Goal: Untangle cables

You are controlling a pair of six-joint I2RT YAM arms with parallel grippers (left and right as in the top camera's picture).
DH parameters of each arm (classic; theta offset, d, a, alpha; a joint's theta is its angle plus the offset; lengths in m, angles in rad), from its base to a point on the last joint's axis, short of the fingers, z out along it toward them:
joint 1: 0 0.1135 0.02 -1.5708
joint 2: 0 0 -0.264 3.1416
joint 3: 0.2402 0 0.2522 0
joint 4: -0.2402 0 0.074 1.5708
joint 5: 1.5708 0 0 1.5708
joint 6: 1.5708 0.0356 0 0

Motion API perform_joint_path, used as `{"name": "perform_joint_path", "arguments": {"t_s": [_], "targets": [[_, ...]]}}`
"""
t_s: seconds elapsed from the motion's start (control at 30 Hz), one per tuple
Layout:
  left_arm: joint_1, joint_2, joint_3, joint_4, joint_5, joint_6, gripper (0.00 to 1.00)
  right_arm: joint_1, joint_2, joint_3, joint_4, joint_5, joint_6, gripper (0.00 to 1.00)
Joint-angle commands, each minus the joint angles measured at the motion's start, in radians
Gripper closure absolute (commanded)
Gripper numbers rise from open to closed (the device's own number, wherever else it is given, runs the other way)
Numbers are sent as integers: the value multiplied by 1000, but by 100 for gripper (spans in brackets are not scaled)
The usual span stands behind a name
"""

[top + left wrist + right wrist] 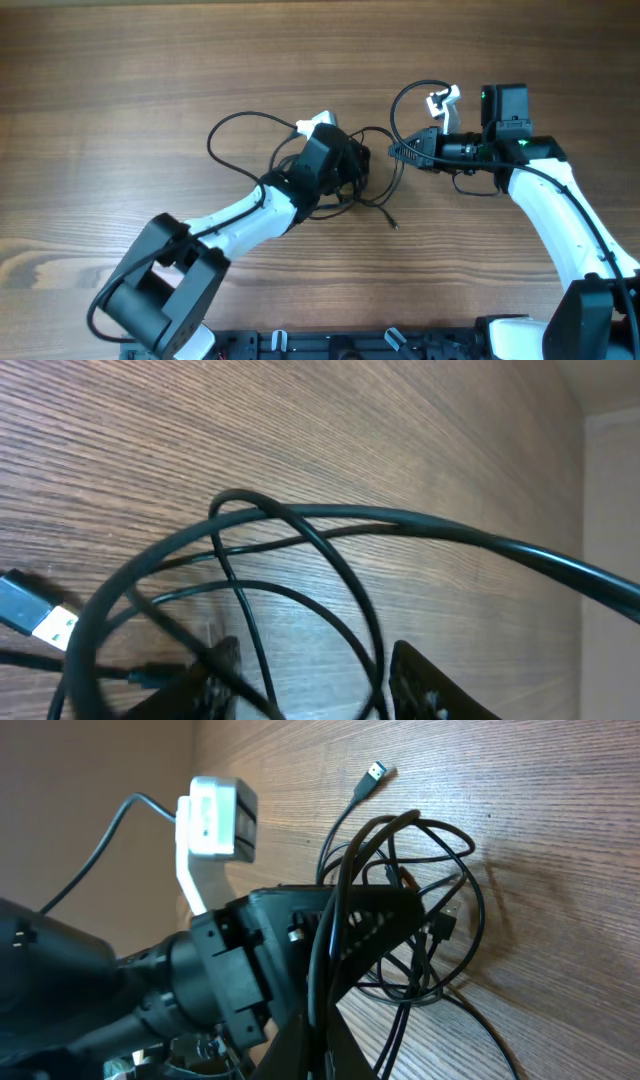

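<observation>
The cables (300, 150) are thin black cords in a tangle at the table's middle, with one loop spreading left and a loose end (393, 222) toward the front. My left gripper (352, 165) is low over the tangle. In the left wrist view its fingers (312, 660) are open with cable loops (300, 525) running between them, and a USB plug (35, 610) lies at the left. My right gripper (392, 152) is just right of the tangle. In the right wrist view its fingers (318, 1020) are shut on a black cable from the bundle (420, 920). Another USB plug (375, 770) lies beyond.
The wooden table (120, 80) stretches wide on all sides. The left arm's white wrist camera (215, 815) sits to the left of my right gripper. A thicker black robot cable (405, 95) arcs above the right wrist.
</observation>
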Motion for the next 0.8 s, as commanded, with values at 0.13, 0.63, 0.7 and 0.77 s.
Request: {"name": "perform_joint_path", "arguments": {"t_s": [0.13,0.63,0.7,0.77], "targets": [[23,18,6,79,-7,2,82,5,-20,16,-3,-14,-3,96],[451,-319,6,-110,377,55,96,-55,-19,12,-269,1080,246,96],[536,-400,6,-199,377,117,96,-106,-19,12,-243,1138,261,96],[600,-452,6,-265,377,161,96,-153,-19,13,-204,1129,259,96]]}}
